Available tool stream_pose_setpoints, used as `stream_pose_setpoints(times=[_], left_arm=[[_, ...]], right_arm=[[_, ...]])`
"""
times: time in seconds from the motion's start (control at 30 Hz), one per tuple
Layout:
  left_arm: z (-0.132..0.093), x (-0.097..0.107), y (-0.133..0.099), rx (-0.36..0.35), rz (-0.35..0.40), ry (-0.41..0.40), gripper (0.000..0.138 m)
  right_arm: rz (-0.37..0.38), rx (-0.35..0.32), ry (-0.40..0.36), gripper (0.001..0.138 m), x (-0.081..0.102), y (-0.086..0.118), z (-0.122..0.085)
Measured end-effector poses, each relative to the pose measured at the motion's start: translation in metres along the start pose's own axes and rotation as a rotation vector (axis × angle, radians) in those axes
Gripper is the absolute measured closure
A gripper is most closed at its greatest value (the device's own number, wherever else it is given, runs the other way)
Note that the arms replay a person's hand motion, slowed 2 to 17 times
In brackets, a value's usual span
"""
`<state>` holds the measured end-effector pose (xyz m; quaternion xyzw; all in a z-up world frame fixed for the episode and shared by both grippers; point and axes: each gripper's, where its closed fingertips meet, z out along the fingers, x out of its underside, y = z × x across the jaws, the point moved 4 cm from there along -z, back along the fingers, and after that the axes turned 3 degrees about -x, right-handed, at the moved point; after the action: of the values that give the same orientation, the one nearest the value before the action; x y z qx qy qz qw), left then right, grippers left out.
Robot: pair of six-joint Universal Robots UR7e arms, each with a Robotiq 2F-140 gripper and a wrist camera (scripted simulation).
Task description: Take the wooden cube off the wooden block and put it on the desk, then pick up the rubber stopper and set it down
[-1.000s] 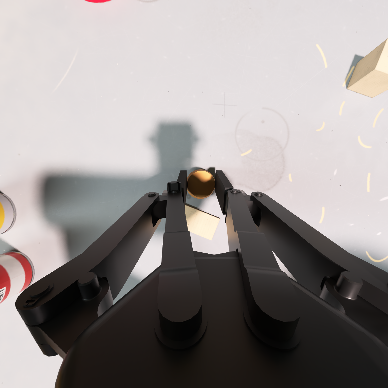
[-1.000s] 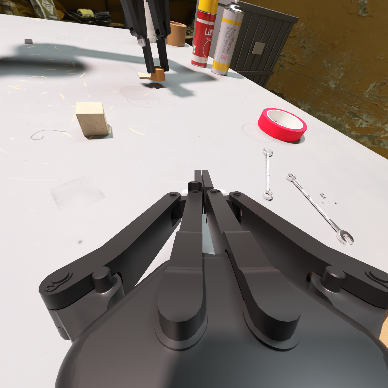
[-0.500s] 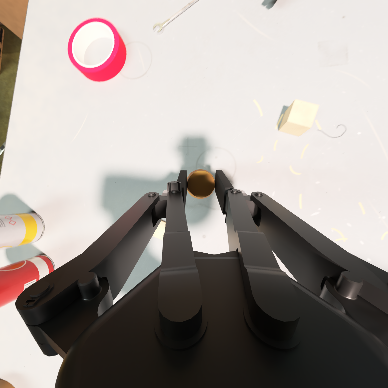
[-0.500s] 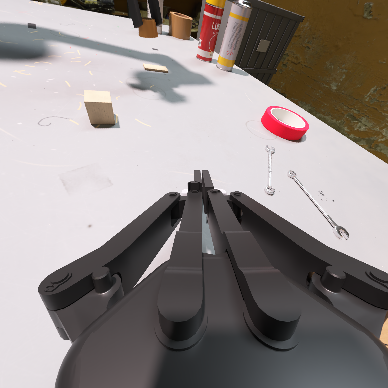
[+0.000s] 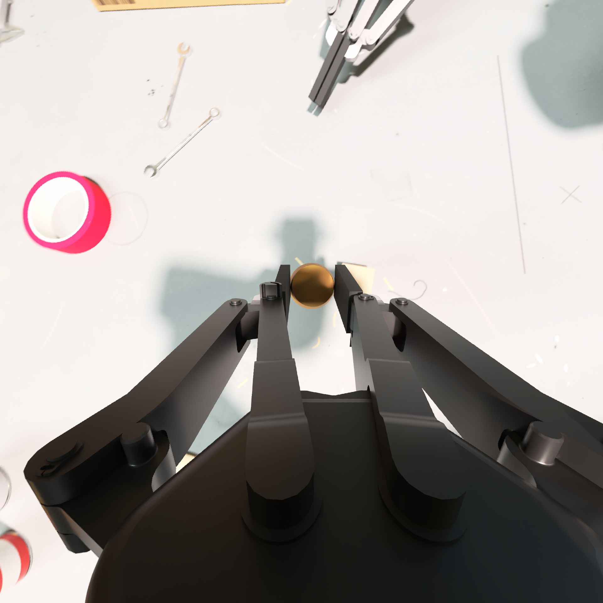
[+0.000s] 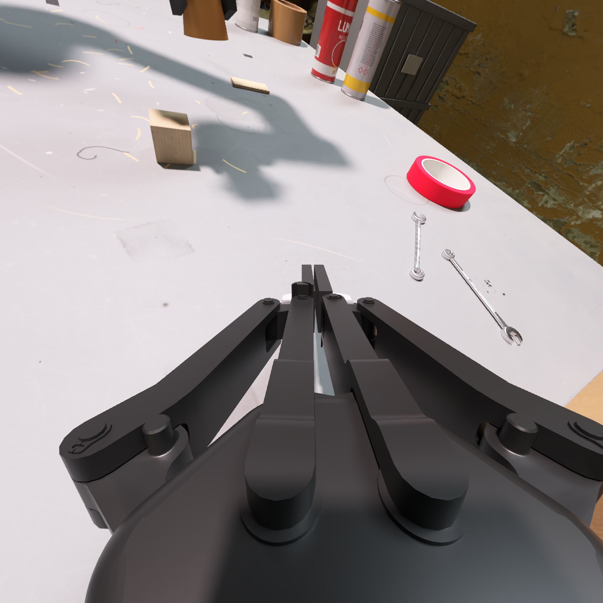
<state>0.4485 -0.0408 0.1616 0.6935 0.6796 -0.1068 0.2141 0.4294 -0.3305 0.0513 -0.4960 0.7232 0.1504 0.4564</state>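
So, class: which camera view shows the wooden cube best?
The right wrist view: the wooden cube stands whole on the desk, top and two faces visible. In the left wrist view only a corner shows behind a finger of the left claw, which grips the rubber stopper.

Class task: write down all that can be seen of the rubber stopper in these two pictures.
The rubber stopper is a brown-orange tapered plug with a smooth, slightly glossy surface. In the left wrist view only its round end face shows, clamped between the two dark fingers of the left gripper, one on each side. In the right wrist view its sloping sides widen downward and its flat bottom hangs clear above the desk, touching nothing but the fingers. Its top is cut off by the picture's edge.
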Motion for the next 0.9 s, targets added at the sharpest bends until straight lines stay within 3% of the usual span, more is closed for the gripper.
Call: stream_pose_setpoints(times=[0.37,0.63,0.9], left_arm=[[0.051,-0.058,-0.035,0.062,0.083,0.055,0.102],[0.086,-0.075,-0.049,0.116,0.083,0.087,0.102],[0.109,-0.078,-0.059,0.128,0.096,0.117,0.102]], right_arm=[[-0.017,0.031,0.014,0.137,0.011,0.003,-0.015],[0.003,0.038,0.005,0.137,0.013,-0.001,-0.019],[0.003,0.034,0.002,0.137,0.013,-0.002,-0.019]])
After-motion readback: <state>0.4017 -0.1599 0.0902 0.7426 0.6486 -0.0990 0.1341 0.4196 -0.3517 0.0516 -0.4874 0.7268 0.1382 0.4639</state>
